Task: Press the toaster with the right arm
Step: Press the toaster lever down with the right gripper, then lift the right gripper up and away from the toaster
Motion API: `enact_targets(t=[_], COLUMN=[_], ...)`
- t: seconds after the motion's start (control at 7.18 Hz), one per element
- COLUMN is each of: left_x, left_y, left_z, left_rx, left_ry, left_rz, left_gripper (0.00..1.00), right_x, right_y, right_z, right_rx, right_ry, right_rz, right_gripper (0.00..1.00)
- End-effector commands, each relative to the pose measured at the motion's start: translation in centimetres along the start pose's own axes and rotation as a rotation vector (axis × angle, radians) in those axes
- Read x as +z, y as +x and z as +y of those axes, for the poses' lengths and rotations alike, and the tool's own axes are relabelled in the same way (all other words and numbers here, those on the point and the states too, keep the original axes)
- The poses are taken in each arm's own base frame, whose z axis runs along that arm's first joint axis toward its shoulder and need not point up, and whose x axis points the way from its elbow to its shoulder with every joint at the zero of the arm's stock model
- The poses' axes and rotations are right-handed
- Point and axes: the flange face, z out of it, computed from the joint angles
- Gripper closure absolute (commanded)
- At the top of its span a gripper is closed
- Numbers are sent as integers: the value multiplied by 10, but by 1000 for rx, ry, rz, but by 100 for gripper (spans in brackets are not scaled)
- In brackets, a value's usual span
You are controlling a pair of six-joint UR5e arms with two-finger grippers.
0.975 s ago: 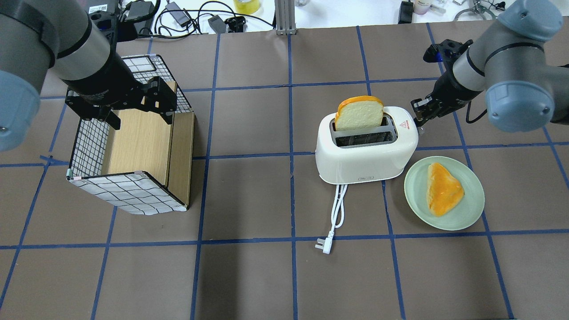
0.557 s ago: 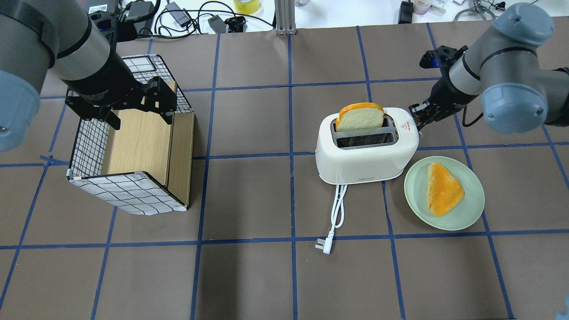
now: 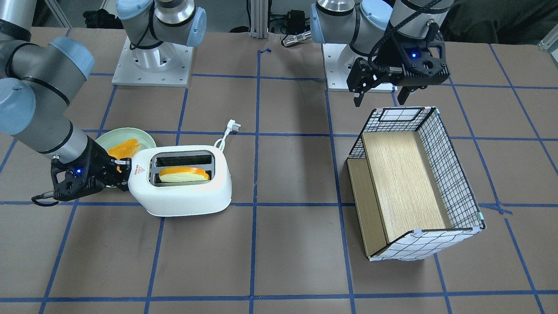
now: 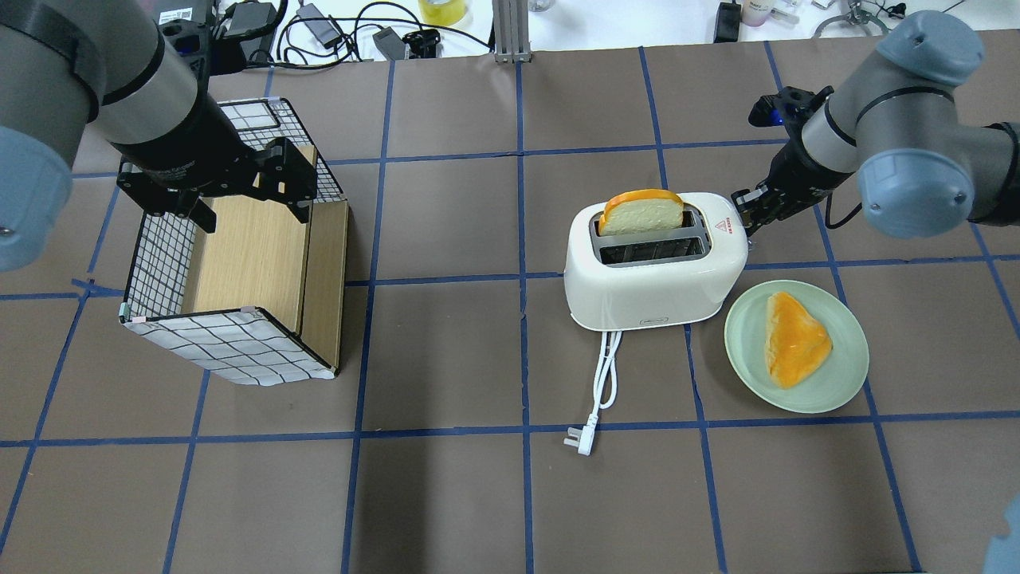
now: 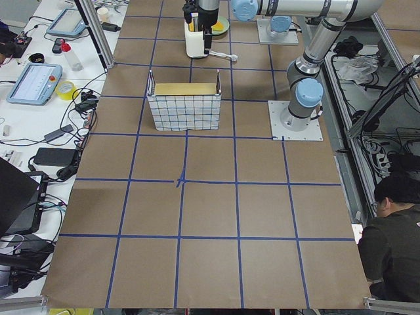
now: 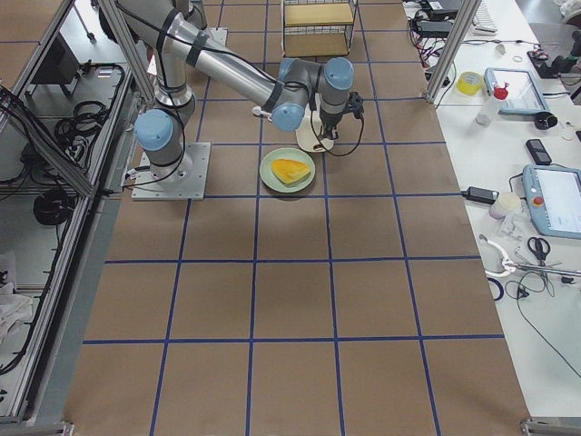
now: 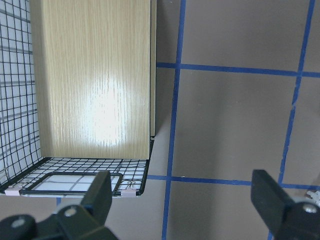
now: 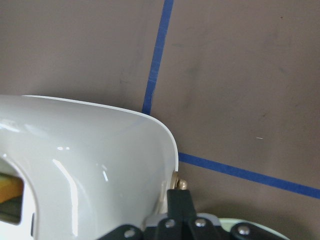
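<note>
The white toaster (image 4: 653, 291) stands right of the table's middle, with a bread slice (image 4: 641, 211) sunk low in its far slot. It also shows in the front-facing view (image 3: 183, 198). My right gripper (image 4: 745, 209) is shut, and its tips are against the toaster's right end. In the right wrist view the closed fingertips (image 8: 180, 196) rest on a small beige lever knob (image 8: 177, 183) on the toaster (image 8: 90, 165). My left gripper (image 4: 249, 209) is open and empty, above the far edge of a wire basket (image 4: 231, 351).
A green plate (image 4: 845, 375) with a triangular toast piece (image 4: 797, 339) sits just right of the toaster, near my right wrist. The toaster's white cord (image 4: 606, 375) and plug (image 4: 580, 440) trail toward the near edge. The basket holds wooden boards (image 7: 95, 75).
My right gripper has moved down at the toaster's right end. The bread slice now sits lower in its slot. The left arm has not moved.
</note>
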Motion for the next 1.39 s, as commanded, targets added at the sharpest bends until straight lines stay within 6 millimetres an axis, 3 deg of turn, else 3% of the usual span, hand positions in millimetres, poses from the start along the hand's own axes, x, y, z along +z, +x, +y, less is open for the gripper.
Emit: enact_targets(t=[0.0,0.28,0.56,0.97,1.25], left_x=[0,0,0,0,0], left_y=[0,0,0,0,0], left_z=[0,0,0,0,0], left_rx=[0,0,0,0,0], left_ry=[0,0,0,0,0], left_rz=[0,0,0,0,0], left_gripper=[0,0,0,0,0], right_x=[9,5,-16,-89,-152], right_y=[4,5,4,-6,-16], right_z=[-3,-7,-11,-13,-5], right_rx=[3,2,13,29,83], right_ry=[-11,-2,10,-68,-76], right_rz=[-5,-1,24,56,153], right_gripper=[100,100,100,100,100])
